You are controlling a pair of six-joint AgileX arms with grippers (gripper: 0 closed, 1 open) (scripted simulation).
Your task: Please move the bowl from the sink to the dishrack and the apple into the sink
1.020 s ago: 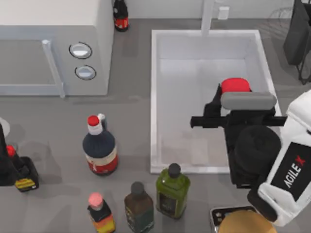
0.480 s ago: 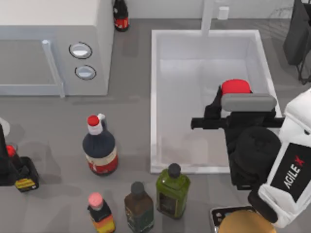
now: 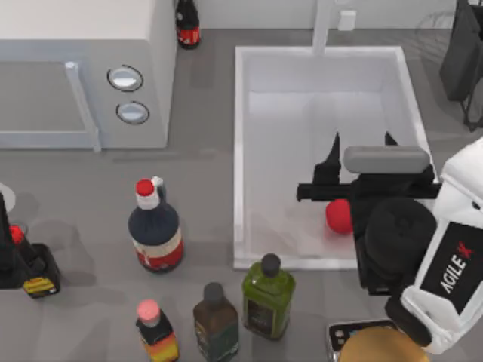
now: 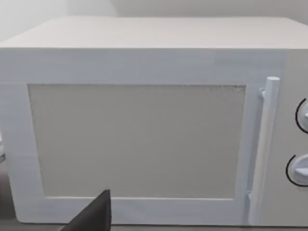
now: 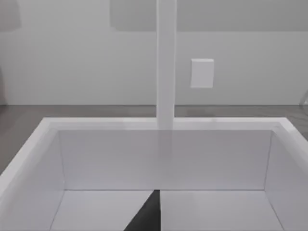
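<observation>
The small red apple (image 3: 339, 216) lies on the floor of the white sink (image 3: 238, 151), near its front right corner and partly under my right arm. My right gripper (image 3: 362, 143) hovers over the right half of the basin, open, with nothing between its two dark fingertips (image 3: 333, 145). The right wrist view looks into the sink (image 5: 163, 159) toward the white faucet post (image 5: 166, 62). The bowl is out of view. A dark dishrack (image 3: 462, 53) stands at the back right edge. My left arm (image 3: 4, 241) is parked at the table's left edge.
A white microwave (image 3: 83, 68) with two round knobs fills the back left. Several bottles (image 3: 155, 234) stand in front of the sink and to its left. A tan-orange round thing (image 3: 381, 347) sits at the front right, under my right arm.
My right gripper opened and let go of the apple. The apple dropped from between the fingers to the sink floor, nearer the front. Neither arm has shifted.
</observation>
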